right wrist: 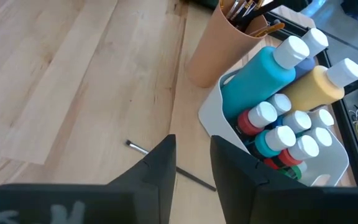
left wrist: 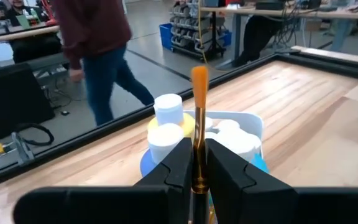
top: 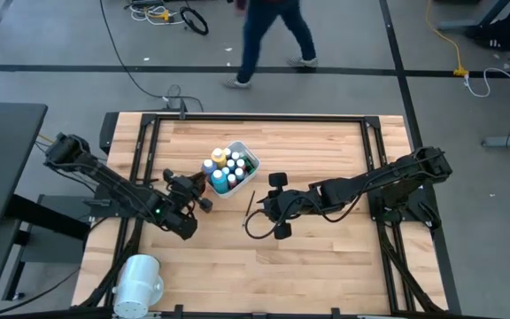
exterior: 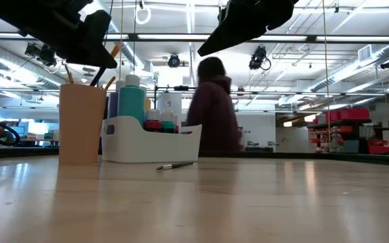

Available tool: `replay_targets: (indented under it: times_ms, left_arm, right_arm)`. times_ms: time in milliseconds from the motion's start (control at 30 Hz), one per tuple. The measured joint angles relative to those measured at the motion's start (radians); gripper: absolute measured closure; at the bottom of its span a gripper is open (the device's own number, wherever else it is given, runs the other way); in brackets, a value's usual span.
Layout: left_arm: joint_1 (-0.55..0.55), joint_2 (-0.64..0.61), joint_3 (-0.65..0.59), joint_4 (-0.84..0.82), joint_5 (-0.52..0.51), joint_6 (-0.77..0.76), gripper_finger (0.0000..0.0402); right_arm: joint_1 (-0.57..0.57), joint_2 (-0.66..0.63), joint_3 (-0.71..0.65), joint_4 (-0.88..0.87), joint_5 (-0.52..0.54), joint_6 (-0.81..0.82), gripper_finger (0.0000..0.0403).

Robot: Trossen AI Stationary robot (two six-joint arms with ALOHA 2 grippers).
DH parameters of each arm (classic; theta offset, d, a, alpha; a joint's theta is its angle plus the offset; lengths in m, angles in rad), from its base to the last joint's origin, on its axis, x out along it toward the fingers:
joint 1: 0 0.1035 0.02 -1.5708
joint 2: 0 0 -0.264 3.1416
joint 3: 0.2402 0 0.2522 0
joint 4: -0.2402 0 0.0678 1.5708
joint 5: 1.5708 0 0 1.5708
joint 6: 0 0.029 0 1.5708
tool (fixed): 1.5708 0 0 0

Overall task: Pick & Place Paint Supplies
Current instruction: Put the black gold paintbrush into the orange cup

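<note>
My left gripper (left wrist: 197,180) is shut on a thin brush with an orange bristle tip (left wrist: 199,78), just on the near-left side of the white tub (top: 248,158). The tub holds several white-capped paint bottles (right wrist: 272,68), teal, yellow, red and blue. A tan cup (right wrist: 222,46) with more brushes stands against the tub's left side. Another dark-handled brush (right wrist: 166,163) lies flat on the table near the tub. My right gripper (right wrist: 191,168) hovers open above that brush, with nothing between its fingers. My left gripper pinches the brush's shaft (left wrist: 198,146) between its two fingers, a little below the bristles. The brush stands across the fingers, and its orange tip sticks up above them. It is lifted clear of the table.
A large white cylinder (top: 138,282) lies at the table's near left corner. A person (top: 273,35) walks across the floor beyond the far edge. Bare wood (top: 326,266) stretches across the near and right parts of the table.
</note>
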Motion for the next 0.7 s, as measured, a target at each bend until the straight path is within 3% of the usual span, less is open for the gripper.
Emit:
replay_targets:
  times_ms: [533,700]
  left_arm:
    - [0.071,0.000,0.000,0.001,0.103,0.053,0.0309]
    - [0.069,0.000,0.021,0.010,0.105,0.128,0.0299]
  right_arm:
    - [0.000,0.001,0.000,0.000,-0.002,0.000,0.0298]
    - [-0.003,0.001,0.000,0.000,-0.110,0.027,0.0298]
